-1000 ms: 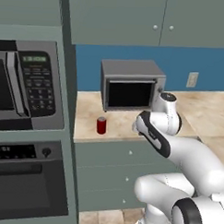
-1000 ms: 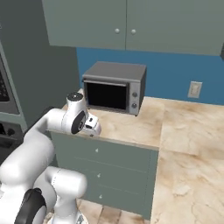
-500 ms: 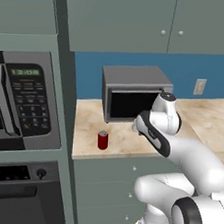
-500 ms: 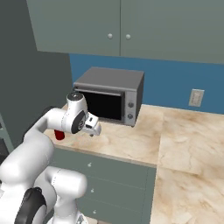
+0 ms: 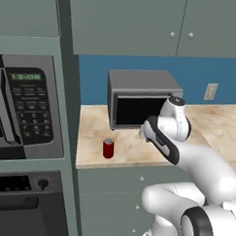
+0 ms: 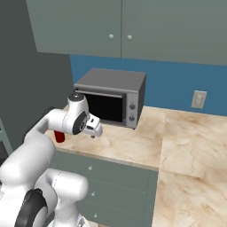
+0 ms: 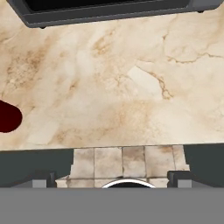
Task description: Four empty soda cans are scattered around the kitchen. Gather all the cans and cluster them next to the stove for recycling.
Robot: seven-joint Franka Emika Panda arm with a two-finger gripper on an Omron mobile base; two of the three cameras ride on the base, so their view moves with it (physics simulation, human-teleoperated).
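Red soda can (image 5: 108, 148), upright, stands on the marble counter (image 5: 133, 145) near its front edge, toward the left corner by the tall oven cabinet (image 5: 31, 135), and in front and to the left of the toaster oven (image 5: 140, 99). I see its long axis vertical, the silver top up. My gripper (image 6: 94, 129) hangs above the counter in front of the toaster oven, jaws spread wide and holding nothing. In the hand view the can shows as a dark red patch (image 7: 8, 116) at the left edge, well apart from the two finger tips (image 7: 41, 179) at the bottom. I judge the coming move to turn on this offset: the can lies to the left of the jaws and lower, so the hand must travel leftward along the front edge and come down around the upright body.

Compared with the earliest base views, the whole scene has slid: the toaster oven and the can sit a little lower in the left view, the oven cabinet takes about as much of it. I read this as the base driving, not the can moving. The arm keeps the same pose, jaws unchanged.
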